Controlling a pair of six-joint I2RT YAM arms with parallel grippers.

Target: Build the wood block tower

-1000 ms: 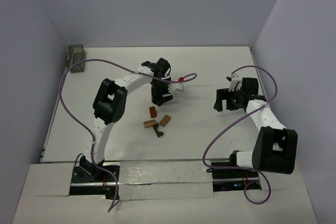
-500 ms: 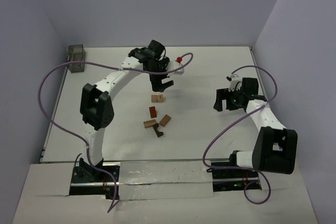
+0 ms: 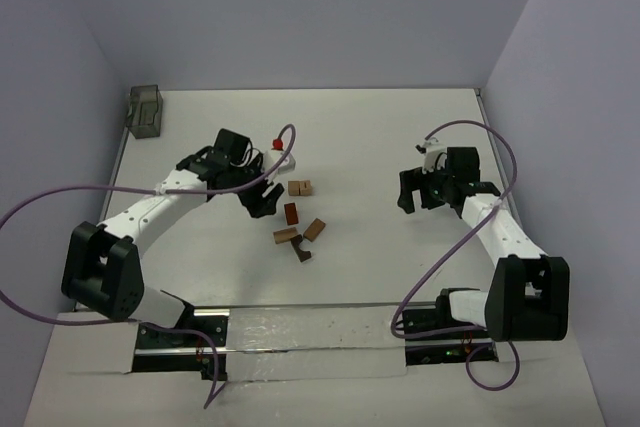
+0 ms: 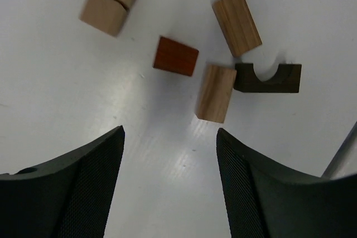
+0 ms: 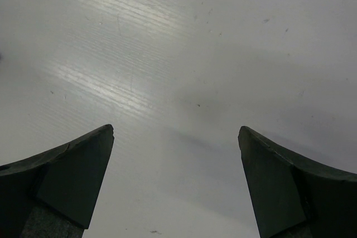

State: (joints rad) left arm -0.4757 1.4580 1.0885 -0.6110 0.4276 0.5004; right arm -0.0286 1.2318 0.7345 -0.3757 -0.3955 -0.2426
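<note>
Withdrawn leftward since the earlier frame, the left gripper (image 3: 262, 202) is held with jaws apart and empty; the loose wood blocks (image 3: 290, 213) are scattered on the table (image 3: 380, 137) just beside it, rightward. The right gripper (image 3: 415, 192), likewise spread, is held well apart from them

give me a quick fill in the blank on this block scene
The left gripper has its jaws ____.
The right gripper, also open, holds ____.
The notched block is the ____ in colour.
The grey container sits at the table's far ____ corner.
Missing: open; nothing; darkest; left.
</note>
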